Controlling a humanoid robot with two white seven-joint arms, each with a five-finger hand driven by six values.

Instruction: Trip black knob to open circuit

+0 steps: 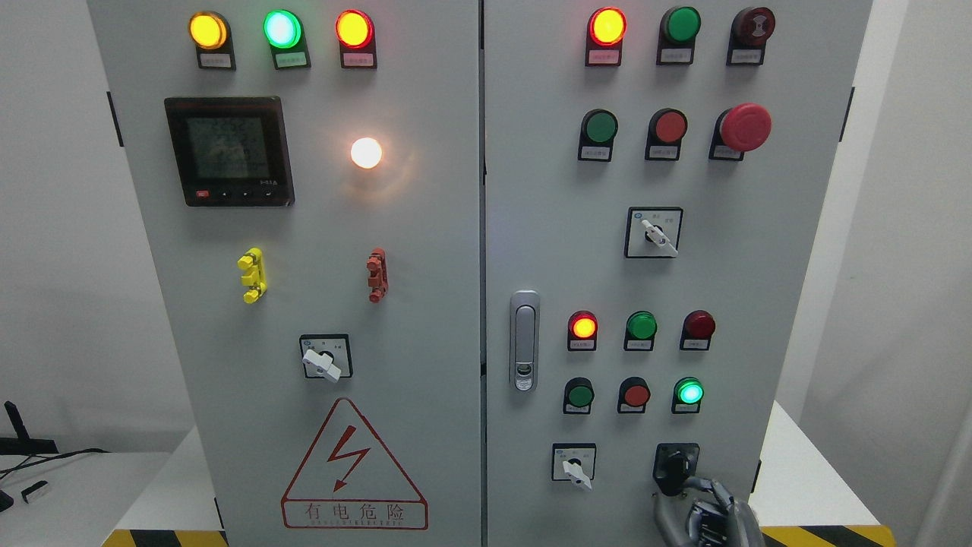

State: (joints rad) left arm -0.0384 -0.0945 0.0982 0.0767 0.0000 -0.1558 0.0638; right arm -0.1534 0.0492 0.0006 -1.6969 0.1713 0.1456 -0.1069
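The black knob (673, 465) sits on a black plate at the lower right of the cabinet's right door (759, 304). Its handle points down and slightly to the left. My right hand (702, 513) comes up from the bottom edge just below the knob. One finger (710, 486) lies against the knob's handle and the thumb (662, 516) stands below its left side, but the hand is not closed around the knob's lower part. The left arm is out of view.
A white selector switch (575, 465) sits left of the knob. Green (689, 392), red (634, 395) and green (580, 396) buttons sit above it. A door latch (524, 342) is further left. The cabinet stands on a white table (805, 486) with striped edge tape (828, 535).
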